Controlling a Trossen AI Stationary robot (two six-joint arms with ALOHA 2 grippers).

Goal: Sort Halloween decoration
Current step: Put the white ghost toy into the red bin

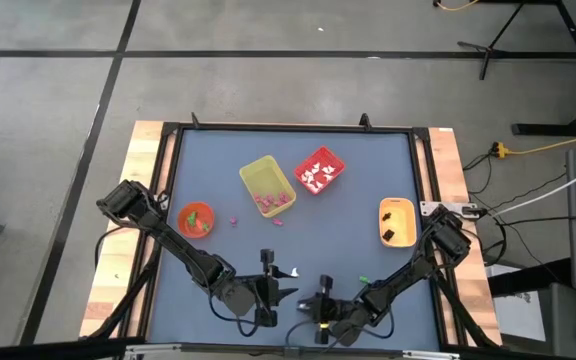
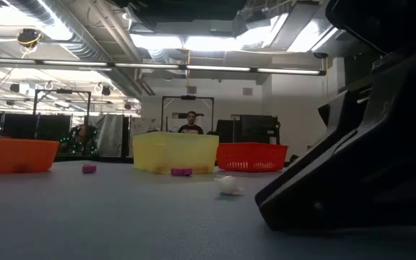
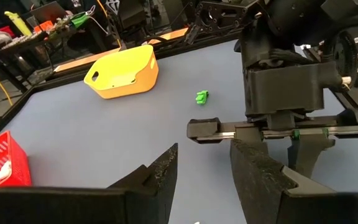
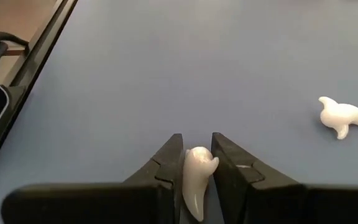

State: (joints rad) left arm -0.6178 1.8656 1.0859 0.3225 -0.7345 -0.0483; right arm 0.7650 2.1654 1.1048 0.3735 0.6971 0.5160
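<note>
The Halloween decoration is a scatter of tiny plastic trinkets; the one in play is a white ghost [image 4: 197, 177] — smooth, glossy, with a rounded head and a tapering tail — pinched between the two dark fingers of the right gripper [image 4: 197, 171], whose jaws are narrowed onto it near the table's near edge; a second white ghost [image 4: 342, 117] lies loose on the blue-grey table [image 1: 218, 150] just beside it, and the low view shows it as a small pale lump [image 2: 228, 185]. A green trinket [image 3: 202, 96] sits on the mat to the right of the grippers, near the right arm; pink pieces [image 2: 181, 172] lie just in front of the yellow bin [image 1: 266, 183], with more pink inside it. White pieces fill the red bin [image 1: 319, 170], just right of the yellow one; black ones sit in the orange tray [image 1: 397, 221] at the far right; the orange bowl [image 1: 196, 219] at the left holds something green.

The left gripper [image 3: 204, 171] hovers beside the right one at the near edge, its fingers parted with nothing between them.

No readable writing shows anywhere. Only the right wrist view reveals the grip on the ghost; only the low view shows a person [image 2: 191, 124] in the room behind the bins.
</note>
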